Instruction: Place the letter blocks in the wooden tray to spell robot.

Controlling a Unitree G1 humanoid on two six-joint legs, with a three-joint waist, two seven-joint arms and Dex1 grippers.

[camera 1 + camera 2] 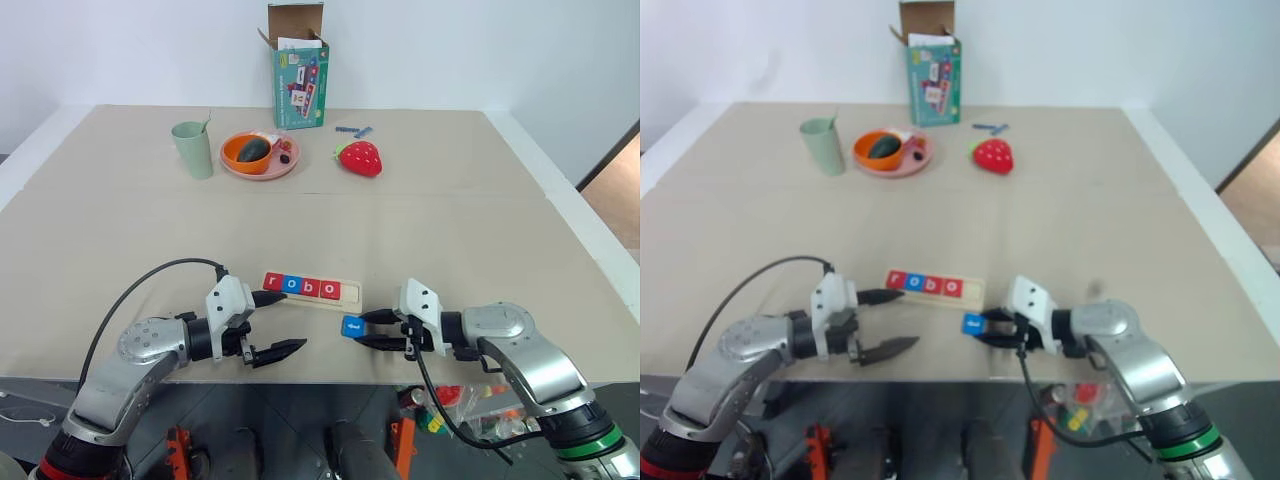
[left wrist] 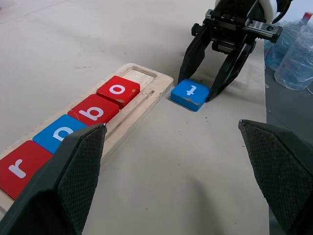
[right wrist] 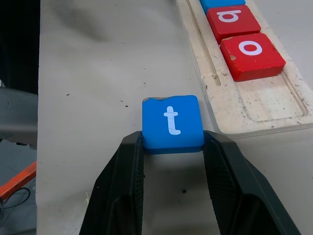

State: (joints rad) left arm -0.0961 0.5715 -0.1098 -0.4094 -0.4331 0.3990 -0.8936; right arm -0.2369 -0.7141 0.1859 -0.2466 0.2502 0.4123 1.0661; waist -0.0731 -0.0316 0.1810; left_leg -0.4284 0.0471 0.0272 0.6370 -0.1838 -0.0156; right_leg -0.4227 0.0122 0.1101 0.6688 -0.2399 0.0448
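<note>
- Right gripper clamped on the blue "t" block, one black finger pressed to each side of the near half, block flat on the table.
- Same grip seen from the left wrist: two dark fingers straddling the block just beside the open end of the wooden tray, at about 5 o'clock from it in the head view.
- Left gripper spread wide and empty, hovering at roughly 7 o'clock from the tray, upper fingertip close to the tray's left end.
- Tray near the front edge of the table, holding four blocks in a row: red "r", blue "o", red "b", red "o".
- Last slot at the right end bare, pale wood showing.
- Judged progress: four letters of five seated, spelling "robo"; final "t" gripped but not yet lifted or set in.
- Left to do, by the look of it: lift, a short carry toward 12 o'clock, a drop into the bare slot, letter turned to match its neighbours.
- Far side of the table, around 12 o'clock: green cup, pink plate, strawberry toy, teal box, all well apart from the work.
</note>
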